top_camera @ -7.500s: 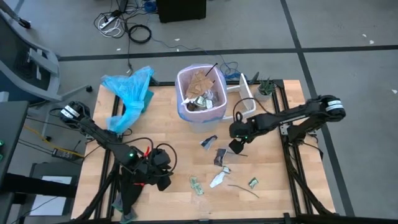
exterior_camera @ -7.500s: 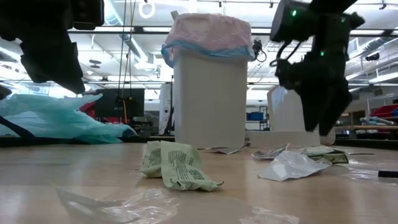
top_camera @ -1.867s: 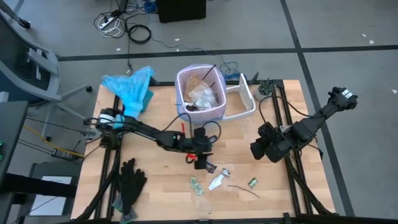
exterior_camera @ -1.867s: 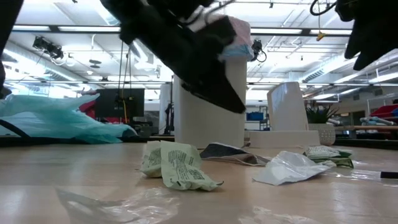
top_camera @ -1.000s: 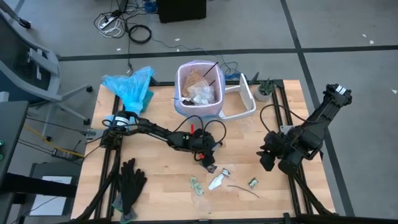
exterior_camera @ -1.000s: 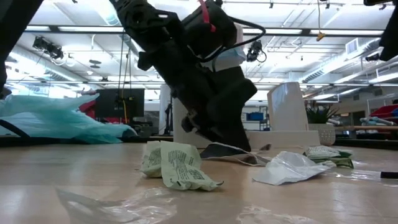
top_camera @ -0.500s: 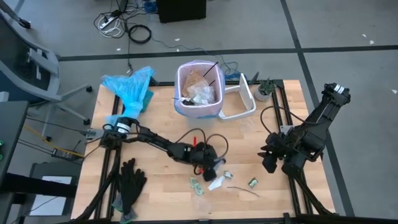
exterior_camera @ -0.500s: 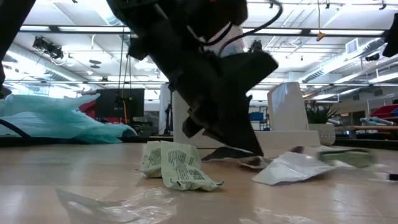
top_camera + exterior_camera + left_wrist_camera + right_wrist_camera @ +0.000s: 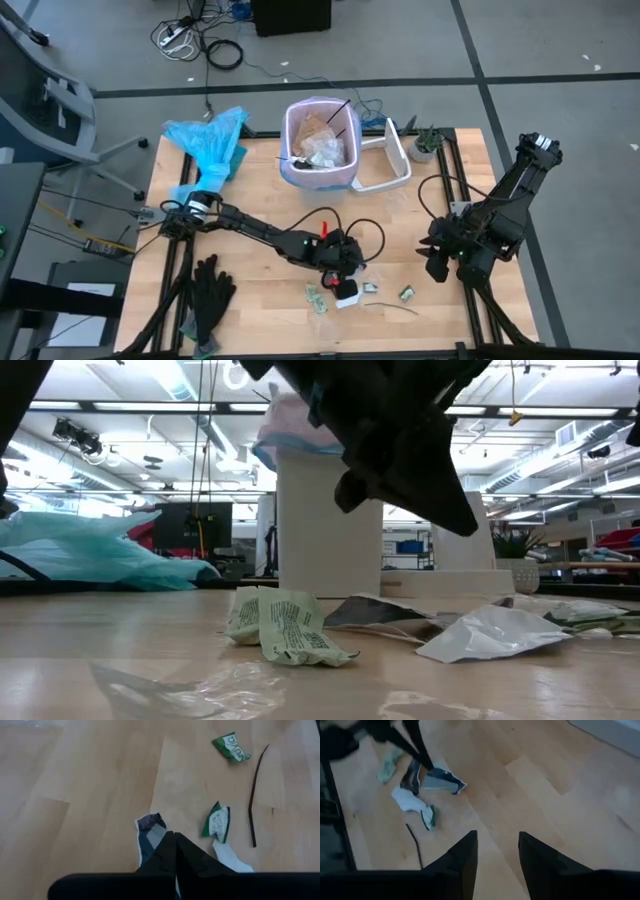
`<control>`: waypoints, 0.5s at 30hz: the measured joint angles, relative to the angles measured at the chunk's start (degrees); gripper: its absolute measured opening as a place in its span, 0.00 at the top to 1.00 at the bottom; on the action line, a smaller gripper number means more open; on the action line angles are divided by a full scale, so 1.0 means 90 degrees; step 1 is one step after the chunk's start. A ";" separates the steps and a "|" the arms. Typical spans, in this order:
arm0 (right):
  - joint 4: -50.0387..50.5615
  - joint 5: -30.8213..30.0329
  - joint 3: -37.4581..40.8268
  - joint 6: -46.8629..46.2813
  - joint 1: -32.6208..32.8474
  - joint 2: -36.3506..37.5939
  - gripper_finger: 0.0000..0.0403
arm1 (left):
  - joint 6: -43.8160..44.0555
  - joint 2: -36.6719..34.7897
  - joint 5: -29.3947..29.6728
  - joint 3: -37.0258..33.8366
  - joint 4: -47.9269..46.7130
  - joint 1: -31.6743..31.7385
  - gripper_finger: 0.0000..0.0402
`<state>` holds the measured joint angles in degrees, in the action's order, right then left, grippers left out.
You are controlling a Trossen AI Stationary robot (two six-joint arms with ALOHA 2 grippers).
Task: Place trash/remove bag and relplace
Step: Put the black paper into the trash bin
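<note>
My left gripper [image 9: 172,837] is shut, above the scraps in the middle of the table's near half [image 9: 345,272]. A dark grey-and-white scrap [image 9: 149,831] lies folded like a tent under its tips. The low view shows air between the fingers [image 9: 455,510] and that scrap [image 9: 385,615]. Green wrappers [image 9: 217,822], a white scrap [image 9: 348,292] and a thin black stick [image 9: 255,800] lie around it. The pink bag [image 9: 292,135] lines the white bin [image 9: 335,520], with trash inside. My right gripper [image 9: 497,851] waits open at the table's right edge [image 9: 440,262].
A light-blue bag [image 9: 210,145] lies at the far left and black gloves [image 9: 210,295] at the near left. The white bin lid [image 9: 395,160] and a small plant [image 9: 428,143] stand at the far right. Clear film [image 9: 200,690] and a printed wrapper [image 9: 280,625] lie near the front edge.
My left gripper has gone toward the table's near right and risen off the table top. The dark scrap has slid a little toward the near edge and still lies on the table.
</note>
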<state>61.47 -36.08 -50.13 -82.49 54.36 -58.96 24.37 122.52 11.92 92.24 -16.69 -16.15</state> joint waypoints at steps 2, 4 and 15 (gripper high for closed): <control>-0.0005 0.0093 0.0002 0.0571 -0.0010 0.0000 0.68 | -0.0009 0.0001 -0.0001 0.0139 -0.0173 0.0024 0.98; -0.0005 0.0118 0.0002 0.0999 -0.0014 0.0000 0.68 | -0.0023 0.0000 -0.0014 0.0304 -0.0405 0.0039 0.97; -0.0715 0.0524 0.0007 0.2611 -0.0594 -0.0314 0.72 | -0.0358 -0.0168 0.0282 0.1098 -0.2025 -0.0374 0.98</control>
<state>55.04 -31.37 -50.06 -58.98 49.01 -61.78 21.15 121.00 14.46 102.12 -34.92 -19.51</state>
